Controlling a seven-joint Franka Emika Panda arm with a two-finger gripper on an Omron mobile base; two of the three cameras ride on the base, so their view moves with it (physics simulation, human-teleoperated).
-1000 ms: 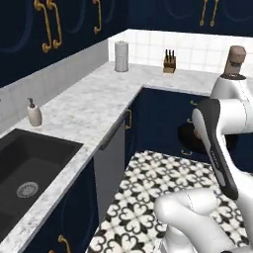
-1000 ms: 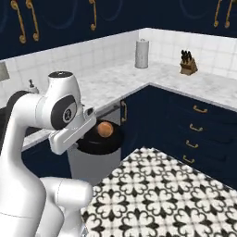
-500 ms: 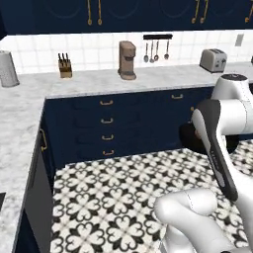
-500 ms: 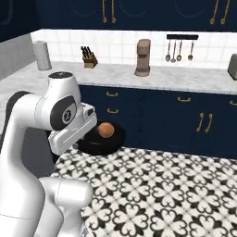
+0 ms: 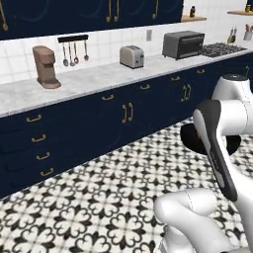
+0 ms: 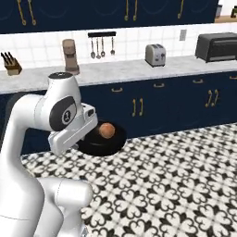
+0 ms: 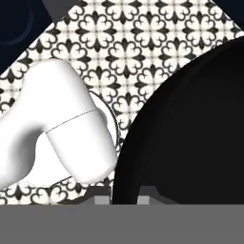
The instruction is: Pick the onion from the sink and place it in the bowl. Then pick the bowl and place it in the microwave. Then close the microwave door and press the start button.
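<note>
Above the patterned floor, the arm is carrying the bowl [image 6: 102,138] with the onion [image 6: 107,130] resting inside it.
Along the bottom of the hand view, the fingers [image 7: 97,200] are pinching the rim of the black bowl, 1 on each side of the wall, narrowly parted by its thickness. The onion is sitting loose near the bowl's middle, so the carry is best done level and slow, with gentle turns of the base, to stop the ball rolling toward the rim. The toaster [image 5: 131,56] and coffee maker [image 5: 45,66] are standing on the surface behind; the microwave's place cannot be told.
</note>
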